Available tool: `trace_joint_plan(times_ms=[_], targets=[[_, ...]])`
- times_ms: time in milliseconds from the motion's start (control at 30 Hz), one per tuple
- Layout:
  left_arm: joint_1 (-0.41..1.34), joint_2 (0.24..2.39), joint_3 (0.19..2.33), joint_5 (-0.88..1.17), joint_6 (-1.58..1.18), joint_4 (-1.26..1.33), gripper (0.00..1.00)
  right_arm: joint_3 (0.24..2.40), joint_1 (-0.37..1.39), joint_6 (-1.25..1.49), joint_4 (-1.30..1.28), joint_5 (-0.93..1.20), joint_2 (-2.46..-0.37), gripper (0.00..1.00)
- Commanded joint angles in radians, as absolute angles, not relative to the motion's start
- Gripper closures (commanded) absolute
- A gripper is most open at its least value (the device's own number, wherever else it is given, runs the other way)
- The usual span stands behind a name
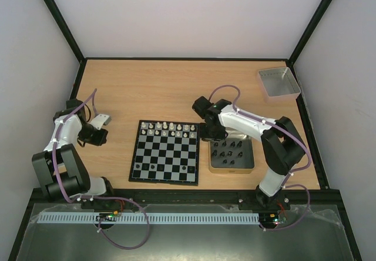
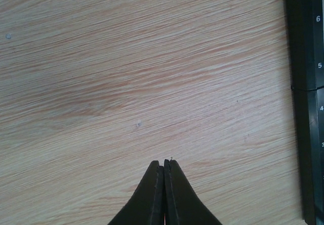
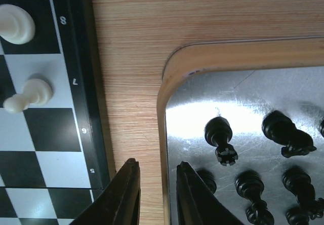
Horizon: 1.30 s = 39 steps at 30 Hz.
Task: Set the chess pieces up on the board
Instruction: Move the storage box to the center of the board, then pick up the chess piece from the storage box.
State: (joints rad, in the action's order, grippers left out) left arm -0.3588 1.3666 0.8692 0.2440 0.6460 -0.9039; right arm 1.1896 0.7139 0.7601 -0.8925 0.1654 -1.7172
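Two claws pointing down, left claw (image 2: 163, 163) closed over table (image 2: 126, 58), right claw (image 3: 157, 162) slightly parted astride tin (image 3: 169, 78) rim beside board (image 3: 93, 108)

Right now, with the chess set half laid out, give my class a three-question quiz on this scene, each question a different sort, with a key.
1. True or false: the left hand is shut and holds nothing.
2. Where do most black pieces lie? A) on the board B) in the metal tin C) in the left hand
3. Fill in: the white pieces stand on the two rows at the board's ___ edge (near or far).
Key: 1 true; 2 B; 3 far.
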Motion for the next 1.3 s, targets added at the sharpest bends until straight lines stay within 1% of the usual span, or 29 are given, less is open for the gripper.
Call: trace_joint_plan(times_ms=[0, 100, 167, 200, 233, 267, 367, 500, 633, 700, 800, 967, 1033, 1133, 1200, 1233, 1267], targets=[[-0.366, 1.371, 0.858, 0.259, 0.659, -0.931, 0.98, 1.242, 0.719, 0.766, -0.927, 0.14, -1.689, 0.8], [-0.365, 1.362, 0.848, 0.259, 0.658, -0.93, 0.96, 1.279, 0.718, 0.766, -0.976, 0.097, -1.661, 0.76], [-0.365, 1.36, 0.845, 0.265, 0.655, -0.932, 0.96, 1.296, 0.718, 0.771, -1.006, 0.055, -1.628, 0.65], [-0.365, 1.36, 0.846, 0.275, 0.655, -0.937, 0.96, 1.297, 0.719, 0.773, -1.018, 0.038, -1.609, 0.56], [-0.365, 1.36, 0.85, 0.284, 0.656, -0.945, 0.94, 1.292, 0.718, 0.775, -1.031, 0.017, -1.589, 0.47], [-0.364, 1.358, 0.854, 0.292, 0.656, -0.954, 0.91, 1.281, 0.718, 0.776, -1.038, 0.001, -1.568, 0.43], [-0.363, 1.341, 0.86, 0.308, 0.656, -0.972, 0.79, 1.232, 0.719, 0.773, -1.04, -0.015, -1.507, 0.41], [-0.345, 1.31, 0.858, 0.308, 0.651, -0.981, 0.6, 1.133, 0.717, 0.776, -1.029, -0.016, -1.449, 0.42], [-0.32, 1.282, 0.86, 0.315, 0.627, -0.988, 0.42, 1.017, 0.709, 0.791, -0.979, -0.024, -1.36, 0.46], [-0.3, 1.265, 0.859, 0.32, 0.617, -0.99, 0.36, 0.974, 0.689, 0.795, -0.962, -0.002, -1.335, 0.49], [-0.266, 1.247, 0.855, 0.304, 0.594, -0.98, 0.31, 0.932, 0.668, 0.795, -0.938, 0.016, -1.313, 0.49], [-0.244, 1.244, 0.852, 0.279, 0.571, -0.969, 0.3, 0.929, 0.62, 0.777, -0.925, 0.021, -1.303, 0.54], [-0.236, 1.244, 0.851, 0.271, 0.562, -0.966, 0.3, 0.926, 0.596, 0.763, -0.917, 0.041, -1.302, 0.54], [-0.22, 1.241, 0.849, 0.255, 0.549, -0.958, 0.3, 0.93, 0.585, 0.756, -0.885, 0.081, -1.302, 0.46], [-0.209, 1.242, 0.848, 0.245, 0.542, -0.954, 0.29, 0.936, 0.585, 0.749, -0.867, 0.111, -1.316, 0.35], [-0.204, 1.245, 0.847, 0.242, 0.539, -0.954, 0.29, 0.941, 0.585, 0.745, -0.863, 0.123, -1.327, 0.32], [-0.2, 1.246, 0.846, 0.239, 0.536, -0.951, 0.29, 0.946, 0.585, 0.741, -0.859, 0.13, -1.335, 0.32]])
